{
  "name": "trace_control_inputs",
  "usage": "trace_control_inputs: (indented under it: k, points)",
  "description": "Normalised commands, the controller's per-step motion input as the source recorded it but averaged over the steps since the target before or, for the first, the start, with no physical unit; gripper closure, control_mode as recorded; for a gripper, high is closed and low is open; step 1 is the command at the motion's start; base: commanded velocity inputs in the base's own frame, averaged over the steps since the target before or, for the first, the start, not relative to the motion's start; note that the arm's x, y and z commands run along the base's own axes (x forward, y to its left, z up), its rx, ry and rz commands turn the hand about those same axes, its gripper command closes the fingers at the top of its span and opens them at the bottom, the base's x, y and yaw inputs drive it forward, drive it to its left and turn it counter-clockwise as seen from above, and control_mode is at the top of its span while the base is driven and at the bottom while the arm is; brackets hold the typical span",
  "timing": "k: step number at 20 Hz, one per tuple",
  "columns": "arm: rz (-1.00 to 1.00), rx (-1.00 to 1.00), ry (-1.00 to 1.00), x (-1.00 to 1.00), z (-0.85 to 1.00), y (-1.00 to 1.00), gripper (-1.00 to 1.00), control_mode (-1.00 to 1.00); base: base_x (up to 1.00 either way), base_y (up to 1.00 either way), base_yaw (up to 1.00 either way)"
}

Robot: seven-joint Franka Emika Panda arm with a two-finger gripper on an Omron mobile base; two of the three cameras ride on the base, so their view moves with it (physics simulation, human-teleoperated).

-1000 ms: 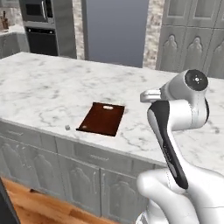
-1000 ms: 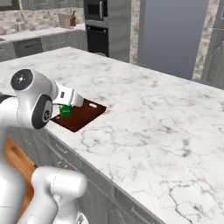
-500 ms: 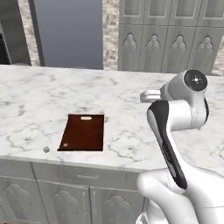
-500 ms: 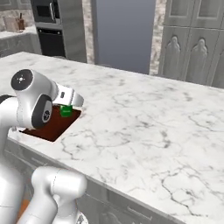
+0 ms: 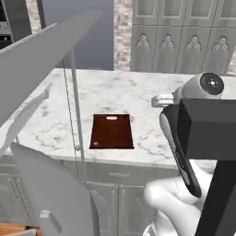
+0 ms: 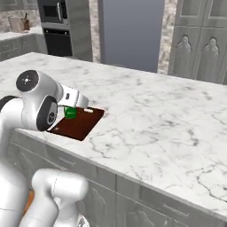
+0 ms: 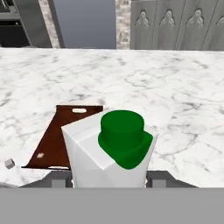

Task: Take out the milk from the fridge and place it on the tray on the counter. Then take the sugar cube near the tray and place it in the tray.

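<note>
Closest thing in the hand view: small white carton with the green cap (image 7: 118, 151), clamped between the two dark fingers of the claw (image 7: 109, 180), so gripping the milk, carried upright and off the surface. In the right base view just the green top (image 6: 70, 112) peeking out beside the white arm.

Just past it, a little left: flat reddish-brown rectangular tray (image 7: 63, 133) lying on the white grey-veined marble counter (image 7: 175, 96), pale oval slot at its far short edge. Nothing standing on it yet, apart from one small pale spot near the front edge. Tiny white-grey sugar cube (image 7: 8, 163) sitting on the marble just off the tray's near-left corner, not touching.

Far back, tall blue-grey door panel against the wall, ornate grey cabinets to its right.

For this step: probably best to shift left over the board's middle, keep the carton vertical, lower till the base sits flat, then let go. Worth staying off the near-left corner, so the cube doesn't get knocked.
</note>
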Motion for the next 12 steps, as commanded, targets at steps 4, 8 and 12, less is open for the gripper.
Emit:
trace_control_inputs:
  k: [4,8,12]
  points:
    - [0.00,0.00,0.00,0.00,0.00,0.00,1.00,1.00,0.70,1.00,0.01]
    - [0.00,0.00,0.00,0.00,0.00,0.00,1.00,1.00,1.00,0.91,-0.05]
    - [0.00,0.00,0.00,0.00,0.00,0.00,1.00,1.00,0.60,-0.11,-0.14]
